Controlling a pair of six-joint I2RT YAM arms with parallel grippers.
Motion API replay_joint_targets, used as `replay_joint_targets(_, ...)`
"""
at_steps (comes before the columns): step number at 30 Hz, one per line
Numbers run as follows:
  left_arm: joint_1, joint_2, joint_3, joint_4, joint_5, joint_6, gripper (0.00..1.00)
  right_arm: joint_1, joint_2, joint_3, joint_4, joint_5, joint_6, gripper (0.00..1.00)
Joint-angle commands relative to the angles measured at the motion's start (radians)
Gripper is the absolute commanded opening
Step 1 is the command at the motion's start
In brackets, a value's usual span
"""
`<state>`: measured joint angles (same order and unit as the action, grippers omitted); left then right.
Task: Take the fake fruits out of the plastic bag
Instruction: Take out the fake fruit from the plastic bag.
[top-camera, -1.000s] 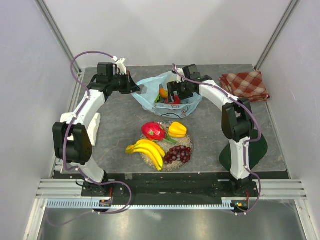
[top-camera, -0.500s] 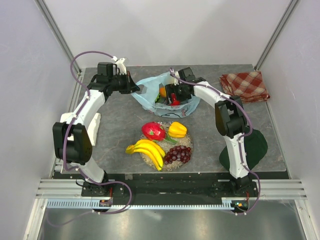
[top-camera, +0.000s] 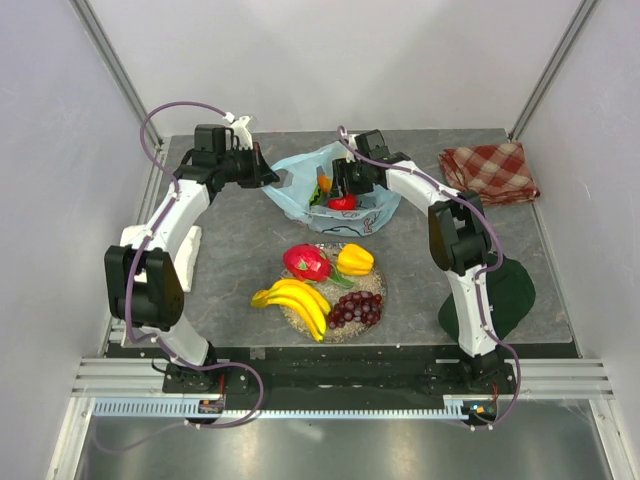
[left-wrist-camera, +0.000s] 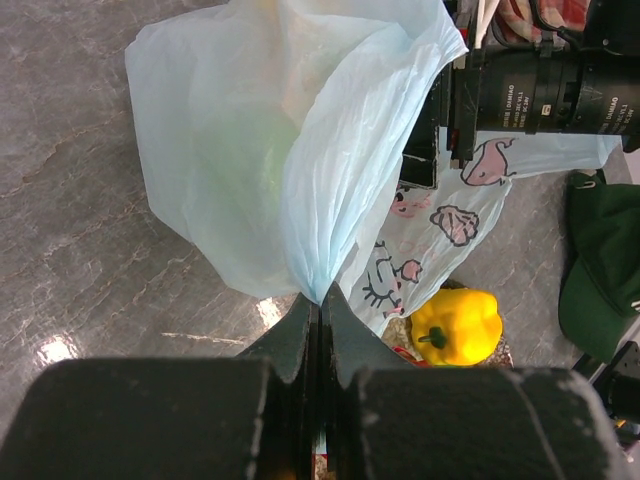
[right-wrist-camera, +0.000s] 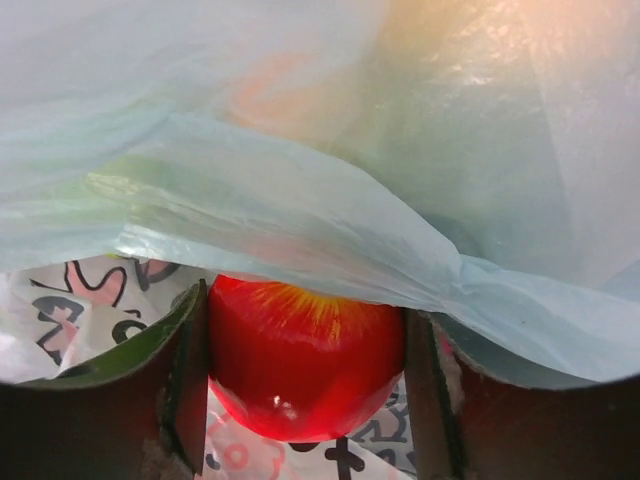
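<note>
Since the earlier frame the right claw (top-camera: 345, 186) has gone deeper into the plastic bag (top-camera: 295, 188), in the upper middle of the top view, and has narrowed. Its fingers (right-wrist-camera: 188, 400) now touch both sides of the red apple (right-wrist-camera: 300, 360), so it grips the apple, which is inside the bag under a fold of film. The left claw (left-wrist-camera: 318, 305) is closed on the bag's edge, left of the apple. I judge the apple must come out backward, toward the right arm.

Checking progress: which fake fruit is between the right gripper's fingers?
The glossy red plastic apple, inside the light blue plastic bag; no other fruit sits there.
</note>
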<state>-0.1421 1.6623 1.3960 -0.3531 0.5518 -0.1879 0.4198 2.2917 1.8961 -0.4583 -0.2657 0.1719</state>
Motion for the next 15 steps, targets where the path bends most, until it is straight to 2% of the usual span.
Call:
replay_joint_targets(1, -0.005, -0.039, 0.001, 0.003, -0.004, 0.039, 0.02, -0.006, -0.059, 0.027, 0.007, -0.016, -0.046, 0.47)
replay_joint_targets(2, -0.005, -0.038, 0.001, 0.003, -0.004, 0.039, 0.02, -0.012, -0.081, 0.026, 0.004, -0.041, -0.051, 0.43)
replay_joint_targets(5, -0.005, -0.032, 0.004, 0.006, -0.001, 0.038, 0.02, -0.021, -0.175, 0.026, -0.011, -0.088, -0.067, 0.40)
replay_joint_targets(15, -0.005, -0.021, 0.026, 0.000, -0.021, 0.074, 0.02, -0.024, -0.494, -0.083, -0.037, -0.245, -0.133, 0.40)
